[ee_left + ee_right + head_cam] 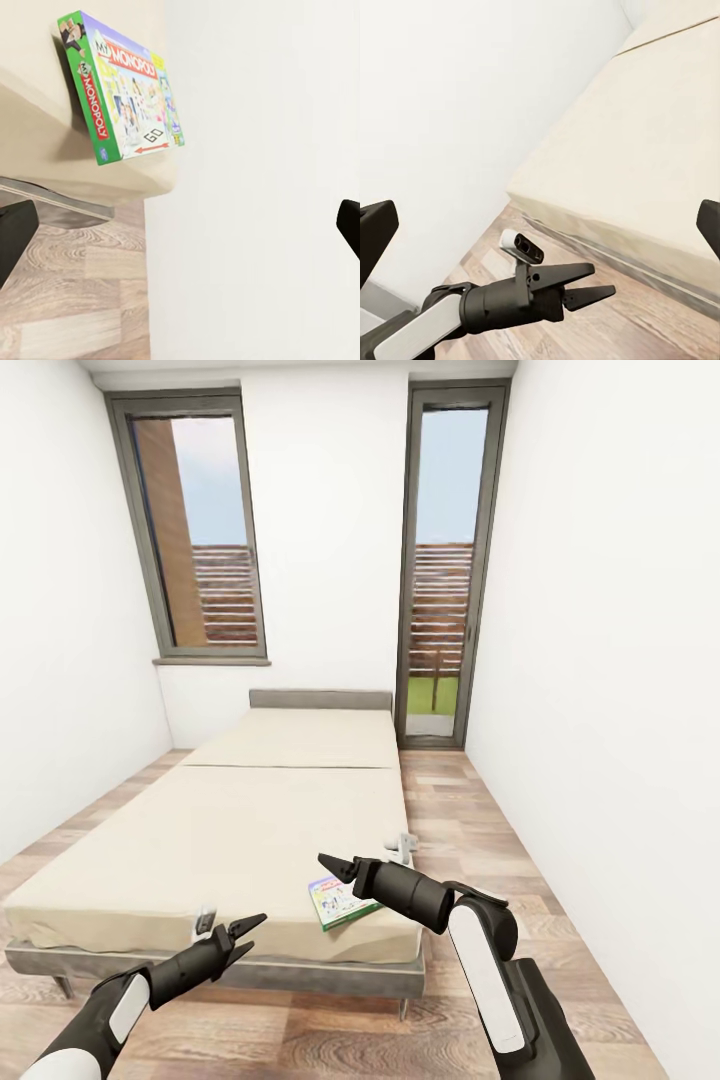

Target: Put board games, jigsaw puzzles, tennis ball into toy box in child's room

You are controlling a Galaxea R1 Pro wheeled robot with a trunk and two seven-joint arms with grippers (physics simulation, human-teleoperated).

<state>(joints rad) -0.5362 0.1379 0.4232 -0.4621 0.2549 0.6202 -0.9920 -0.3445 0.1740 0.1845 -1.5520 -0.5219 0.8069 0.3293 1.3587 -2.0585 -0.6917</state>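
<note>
We stand at the foot of the bed (pixel 230 830) in the child's room, facing two tall grey-framed windows (pixel 195 525). One board game (pixel 338 901), a flat green, white and blue box lettered Monopoly, lies on the mattress at the near corner on our right side, close to the edge.

Our right gripper (pixel 336 867) hovers just above and beside that box, its two fingers wide open and holding nothing. Our left gripper (pixel 245 932) hangs lower, in front of the bed's near edge, its fingers spread in a clear V and also empty. The left wrist view looks at the same box (pixel 124 94) lying on the mattress corner.

We judge that the step in hand is collecting this game from the bed. The next move likely calls for the right gripper to drop onto the box edge that nears the mattress rim, and pinch the thin box there.

A small white and grey object (pixel 402 846) shows at the right edge of the mattress beyond the game; it is the camera on our right wrist. The white wall (pixel 600 660) stands near on our right, leaving a narrow strip of wood-plank floor (pixel 470 830) beside the bed. Nothing lies between the right gripper and the box.
</note>
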